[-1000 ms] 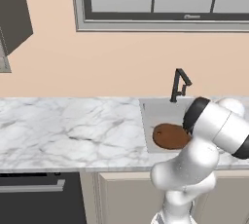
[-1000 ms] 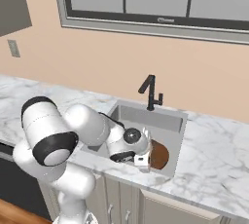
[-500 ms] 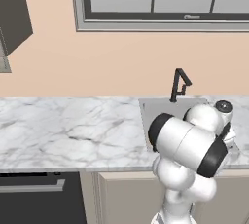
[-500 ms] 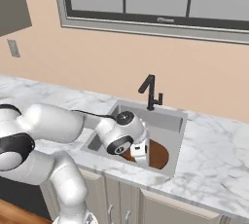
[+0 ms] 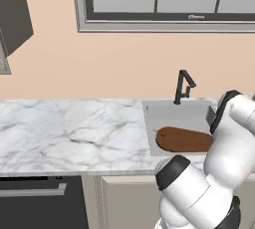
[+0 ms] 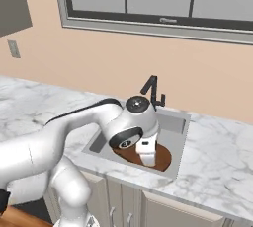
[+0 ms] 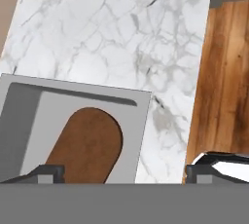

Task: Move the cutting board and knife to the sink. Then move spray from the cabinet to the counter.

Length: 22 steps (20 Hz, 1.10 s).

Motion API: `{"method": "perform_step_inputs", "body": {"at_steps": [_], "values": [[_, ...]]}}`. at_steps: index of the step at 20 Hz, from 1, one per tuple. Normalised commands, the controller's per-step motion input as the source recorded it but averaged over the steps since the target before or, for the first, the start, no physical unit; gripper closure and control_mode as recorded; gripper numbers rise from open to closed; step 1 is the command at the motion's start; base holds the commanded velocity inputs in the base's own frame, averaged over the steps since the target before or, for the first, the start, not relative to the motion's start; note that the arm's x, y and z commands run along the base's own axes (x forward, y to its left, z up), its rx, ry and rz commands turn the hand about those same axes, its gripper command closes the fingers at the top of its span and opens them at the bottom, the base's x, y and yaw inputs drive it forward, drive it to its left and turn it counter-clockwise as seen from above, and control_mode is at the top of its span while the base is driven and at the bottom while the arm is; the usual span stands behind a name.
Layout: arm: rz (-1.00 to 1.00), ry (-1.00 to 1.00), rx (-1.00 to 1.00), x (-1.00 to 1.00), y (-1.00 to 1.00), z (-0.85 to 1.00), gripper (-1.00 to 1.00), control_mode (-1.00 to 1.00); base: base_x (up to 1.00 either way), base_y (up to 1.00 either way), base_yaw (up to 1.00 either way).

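Note:
The dark reddish-brown cutting board lies flat in the light grey sink, along its front side. My gripper hangs just above the board, pointing down. It is open, its two dark fingertips far apart with nothing between them. The black faucet stands behind the basin. The knife and the spray are out of view. White marble counter runs on both sides of the sink.
The corner of a grey-taupe wall cabinet hangs at the upper left. A dark appliance front sits under the counter on the left. My arm's bulk rises in front of the sink. The hand view shows wooden floor beyond the counter edge.
My arm has swung round over the sink and the hand has lifted off the cutting board, which stays in the basin. The jaws have spread wider.

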Motion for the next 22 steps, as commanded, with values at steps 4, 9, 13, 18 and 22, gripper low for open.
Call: {"method": "perform_step_inputs", "body": {"at_steps": [4,9,13,18,22], "values": [[0.29,-0.06,0.00,-0.44,0.11,0.79,-1.00,-1.00,0.00,0.00,0.00],[0.37,-0.07,-0.15,-0.51,0.44,0.76,-1.00,-1.00,0.00,0.00,0.00],[0.35,-0.02,-0.24,-0.59,0.88,0.65,-1.00,-1.00,0.00,0.00,0.00],[0.25,-0.23,-0.24,-0.85,0.96,0.09,-1.00,-1.00,0.00,0.00,0.00],[0.33,-0.20,-0.24,-0.39,0.91,0.80,-1.00,-1.00,0.00,0.00,0.00]]}}
